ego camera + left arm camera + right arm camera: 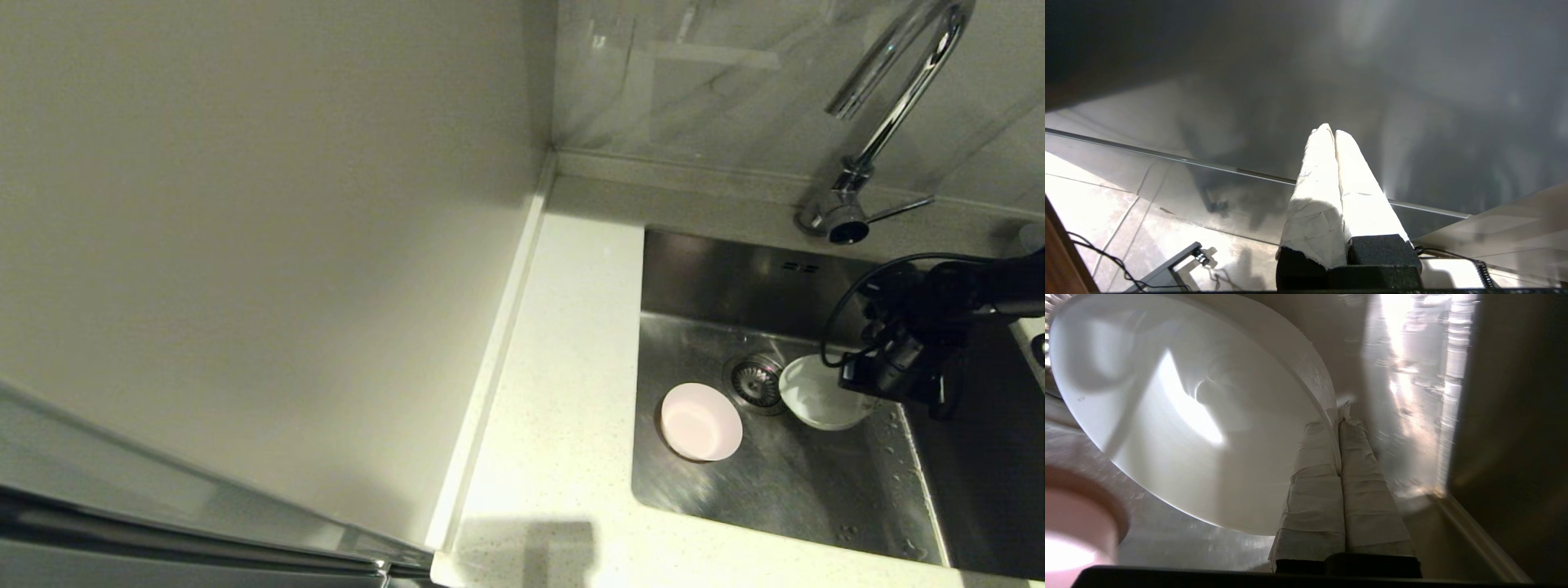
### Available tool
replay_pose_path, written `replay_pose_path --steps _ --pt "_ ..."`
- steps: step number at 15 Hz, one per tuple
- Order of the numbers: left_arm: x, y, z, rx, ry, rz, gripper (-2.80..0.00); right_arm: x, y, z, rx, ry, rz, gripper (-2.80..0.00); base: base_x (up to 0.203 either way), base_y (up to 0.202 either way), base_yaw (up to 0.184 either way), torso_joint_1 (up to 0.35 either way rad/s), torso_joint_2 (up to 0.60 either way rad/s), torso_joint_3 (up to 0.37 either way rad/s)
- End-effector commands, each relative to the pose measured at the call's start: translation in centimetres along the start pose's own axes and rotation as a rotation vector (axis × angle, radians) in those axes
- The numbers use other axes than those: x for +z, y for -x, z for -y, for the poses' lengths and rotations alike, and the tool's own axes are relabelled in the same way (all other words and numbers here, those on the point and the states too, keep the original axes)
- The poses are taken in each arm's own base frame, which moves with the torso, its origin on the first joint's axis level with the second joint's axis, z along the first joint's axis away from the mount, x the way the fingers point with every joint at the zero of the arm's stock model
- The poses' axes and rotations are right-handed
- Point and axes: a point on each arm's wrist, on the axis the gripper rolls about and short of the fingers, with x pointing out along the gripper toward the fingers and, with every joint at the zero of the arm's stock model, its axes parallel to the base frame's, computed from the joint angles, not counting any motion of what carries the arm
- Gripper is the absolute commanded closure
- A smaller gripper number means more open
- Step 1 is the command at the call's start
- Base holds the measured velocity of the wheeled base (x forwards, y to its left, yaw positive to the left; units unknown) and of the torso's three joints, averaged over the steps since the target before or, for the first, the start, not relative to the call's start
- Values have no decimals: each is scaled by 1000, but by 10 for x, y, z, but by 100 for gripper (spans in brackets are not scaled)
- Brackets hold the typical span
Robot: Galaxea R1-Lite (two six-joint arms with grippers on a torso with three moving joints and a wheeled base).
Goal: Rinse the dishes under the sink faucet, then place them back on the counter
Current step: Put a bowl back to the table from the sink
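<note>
Inside the sink (718,278), the pale pink bowl (700,421) stands upright on the steel floor left of the drain strainer (756,380). My right gripper (853,377) is shut on the rim of the mint-white bowl (819,394), which is tilted just right of the drain. In the right wrist view the rim of the mint-white bowl (1180,416) runs between the two wrapped fingers of the right gripper (1338,416), and the pink bowl (1077,522) shows at the corner. The stainless steel bowl is out of view. My left gripper (1331,132) is shut on nothing, away from the sink.
The chrome faucet (886,114) rises behind the sink, its thin lever (898,210) pointing right. The speckled counter (563,343) runs left of and in front of the basin, bounded by a plain wall panel (261,245). Water drops lie on the sink floor.
</note>
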Motion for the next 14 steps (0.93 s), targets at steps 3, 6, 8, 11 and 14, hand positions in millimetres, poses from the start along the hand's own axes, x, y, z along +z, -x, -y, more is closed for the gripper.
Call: replay_pose_path --steps 3,6,8,11,14 --pt "0 0 0 0 1 3 0 -14 122 45 63 -61 121 0 0 0 0 0 0 0" --pt "0 0 0 0 1 5 0 -28 182 83 12 -118 224 0 0 0 0 0 0 0" --pt "0 0 0 0 0 5 0 -18 198 106 -226 -125 412 0 0 0 0 0 0 0" --pt "0 0 0 -1 1 3 0 25 241 134 -346 -84 955 0 0 0 0 0 0 0" --pt "0 0 0 0 1 3 0 36 297 153 -461 -10 1570 0 0 0 0 0 0 0"
